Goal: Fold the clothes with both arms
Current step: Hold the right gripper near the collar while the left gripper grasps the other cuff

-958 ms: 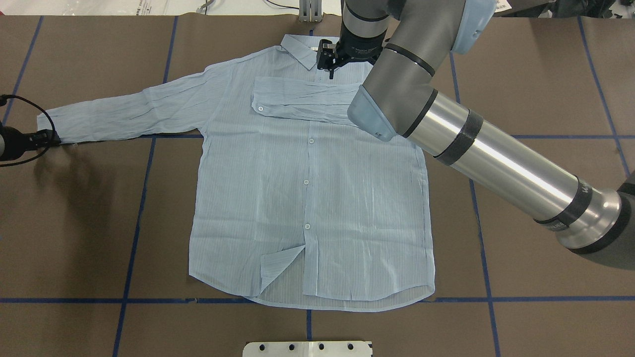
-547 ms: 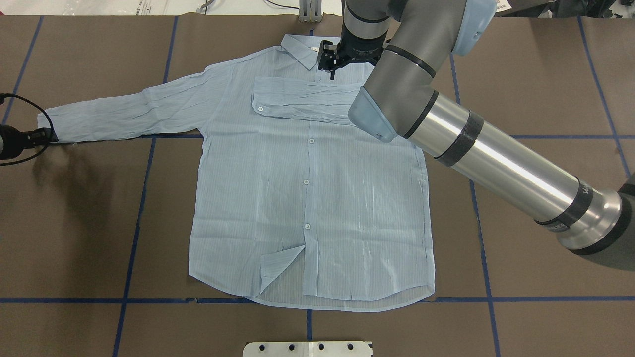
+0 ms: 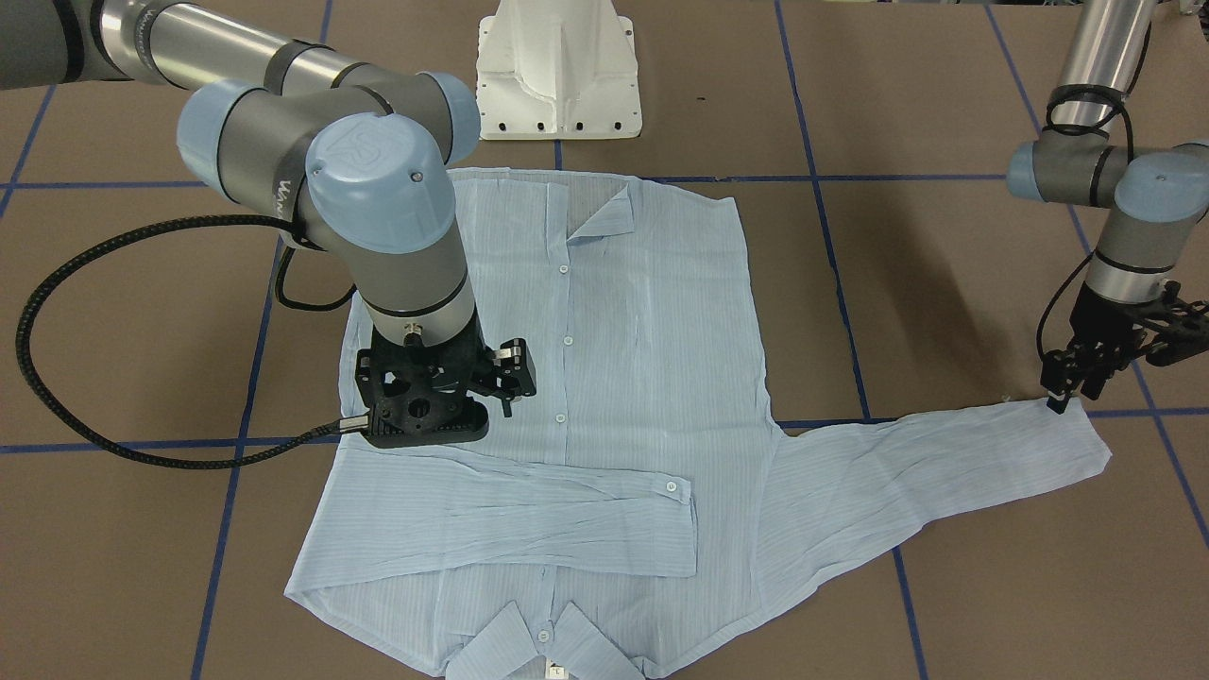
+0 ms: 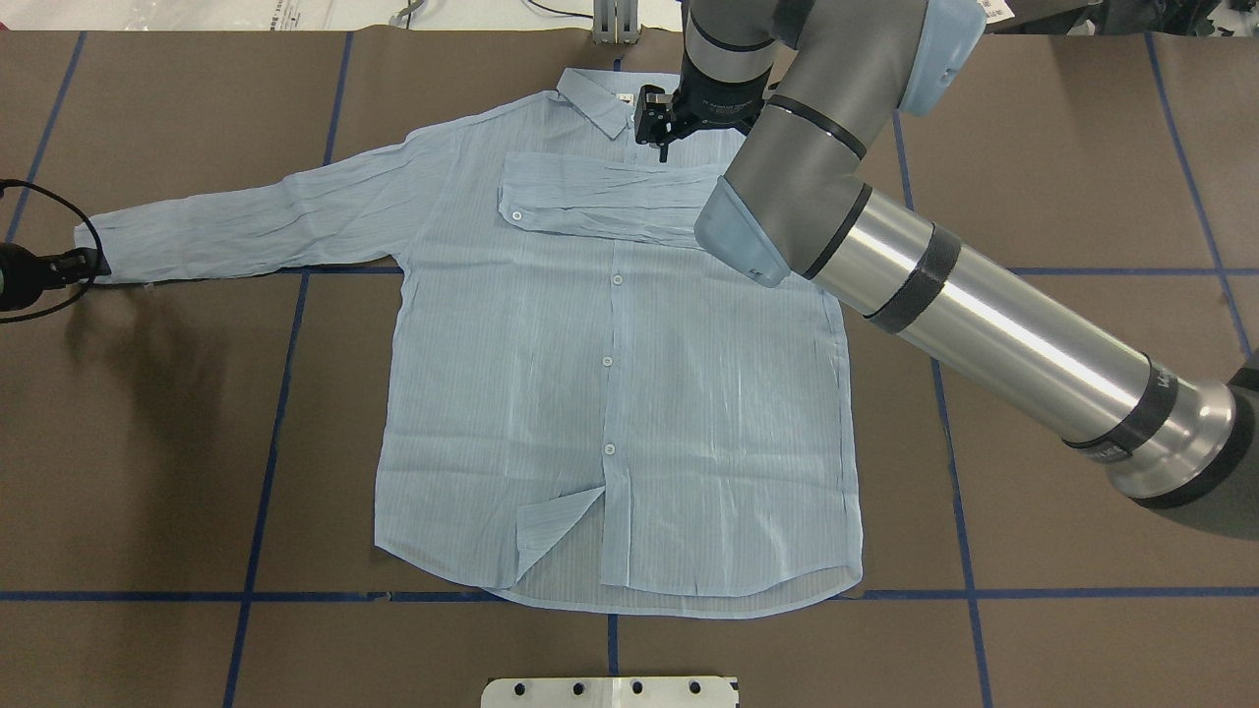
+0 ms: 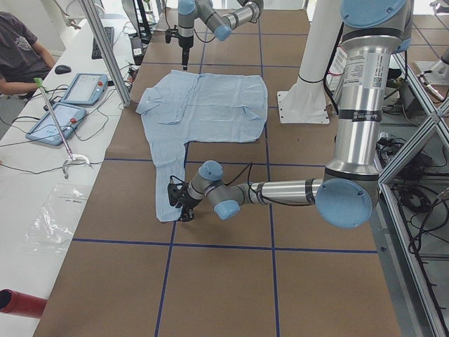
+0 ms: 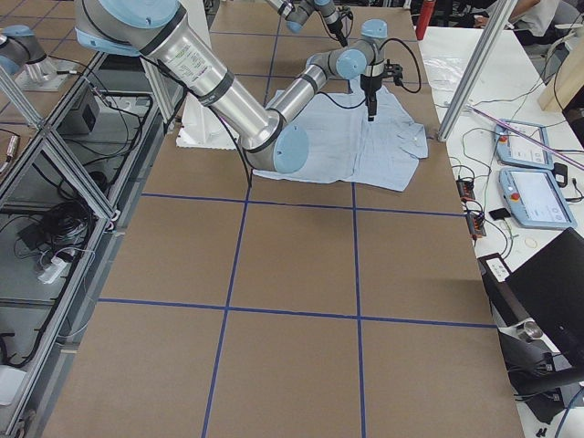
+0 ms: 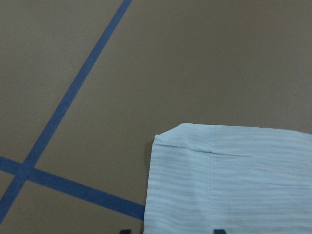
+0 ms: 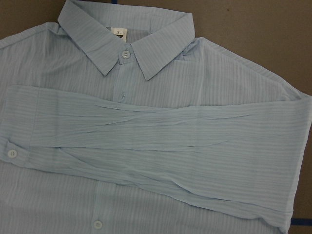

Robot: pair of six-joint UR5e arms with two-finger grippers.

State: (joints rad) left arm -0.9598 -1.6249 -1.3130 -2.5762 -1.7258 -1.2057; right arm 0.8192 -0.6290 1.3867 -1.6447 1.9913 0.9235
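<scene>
Pale-blue, finely striped shirt [image 4: 689, 413] with white buttons [image 4: 607, 361] on a brown table [image 4: 1082, 147] gridded with blue lines [image 4: 148, 596].

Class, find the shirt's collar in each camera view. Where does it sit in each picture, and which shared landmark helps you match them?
Exterior front-facing: collar at the bottom edge, centre.
Overhead exterior: top centre.
Exterior left: upper left, small.
Exterior right: upper right, small.
Left wrist-mounted: not in it.
Right wrist-mounted: top centre.
Landmark: the folded sleeve lying across the chest beside the collar.
</scene>
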